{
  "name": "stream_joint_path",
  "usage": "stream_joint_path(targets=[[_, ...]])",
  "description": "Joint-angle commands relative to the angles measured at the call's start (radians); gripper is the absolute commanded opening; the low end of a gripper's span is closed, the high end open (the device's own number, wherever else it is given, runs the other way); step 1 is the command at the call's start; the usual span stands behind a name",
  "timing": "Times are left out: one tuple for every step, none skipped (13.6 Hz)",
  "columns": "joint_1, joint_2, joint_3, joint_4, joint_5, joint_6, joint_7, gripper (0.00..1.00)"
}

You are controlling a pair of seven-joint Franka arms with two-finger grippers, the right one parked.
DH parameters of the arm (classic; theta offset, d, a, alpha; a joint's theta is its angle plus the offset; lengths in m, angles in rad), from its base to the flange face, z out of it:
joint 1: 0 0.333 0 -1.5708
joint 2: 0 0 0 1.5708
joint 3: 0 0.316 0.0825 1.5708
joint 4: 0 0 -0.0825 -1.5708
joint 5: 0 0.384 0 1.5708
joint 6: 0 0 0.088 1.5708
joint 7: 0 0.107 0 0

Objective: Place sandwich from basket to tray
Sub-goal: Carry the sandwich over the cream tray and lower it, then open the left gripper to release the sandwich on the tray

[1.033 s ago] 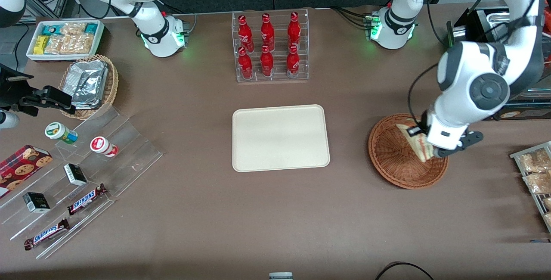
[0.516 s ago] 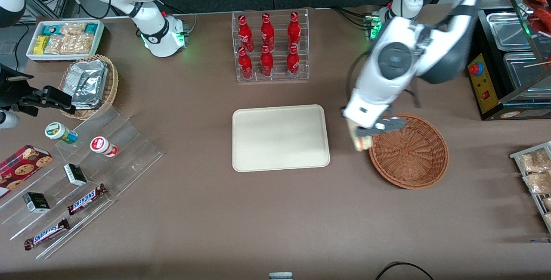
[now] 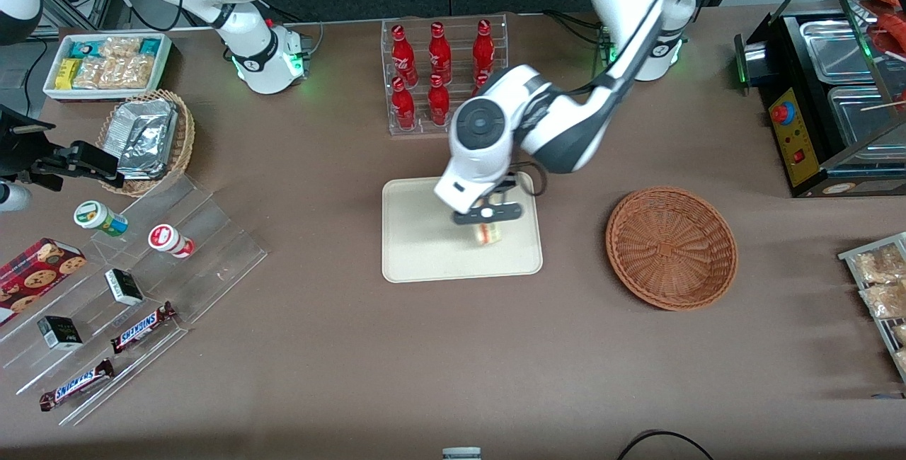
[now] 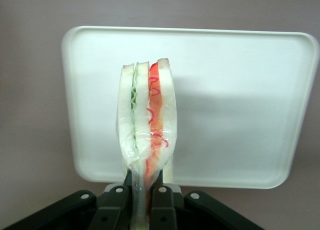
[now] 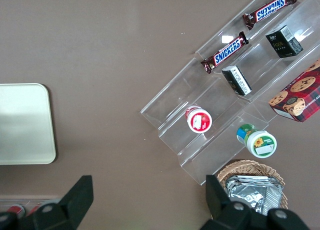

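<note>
In the front view the white working arm covers most of the black two-finger gripper (image 3: 488, 214) and the upper part of the pale triangular sandwich wedge (image 3: 488, 233), plus the upper right rim of the cream rectangular plastic tray (image 3: 425, 248).

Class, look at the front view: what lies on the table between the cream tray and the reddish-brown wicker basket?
Nothing: in the front view only bare brown tabletop separates the tray from the basket. The tool holds the sandwich above the tray.
</note>
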Motion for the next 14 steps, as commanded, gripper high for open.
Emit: stream_joint_path(targets=[[-0.042, 0.061, 0.013, 0.046, 0.019, 0.062, -0.002, 0.00], [-0.072, 0.084, 0.014, 0.046, 0.042, 0.079, -0.002, 0.00], [-0.086, 0.112, 0.014, 0.044, 0.076, 0.087, -0.003, 0.00], [-0.086, 0.136, 0.014, 0.043, 0.098, 0.103, -0.003, 0.00], [-0.086, 0.150, 0.014, 0.041, 0.099, 0.117, 0.000, 0.00], [-0.088, 0.161, 0.014, 0.041, 0.101, 0.119, 0.000, 0.00], [-0.095, 0.168, 0.014, 0.040, 0.099, 0.120, 0.000, 0.00], [-0.099, 0.175, 0.014, 0.040, 0.101, 0.126, 0.000, 0.00], [-0.099, 0.181, 0.014, 0.041, 0.099, 0.143, 0.000, 0.00], [-0.099, 0.184, 0.014, 0.040, 0.099, 0.151, -0.002, 0.00], [-0.099, 0.188, 0.014, 0.041, 0.099, 0.151, -0.002, 0.00], [-0.099, 0.190, 0.014, 0.041, 0.098, 0.150, -0.003, 0.36], [-0.099, 0.189, 0.014, 0.041, 0.099, 0.148, -0.002, 0.83], [-0.099, 0.185, 0.014, 0.041, 0.099, 0.147, 0.000, 0.99]])
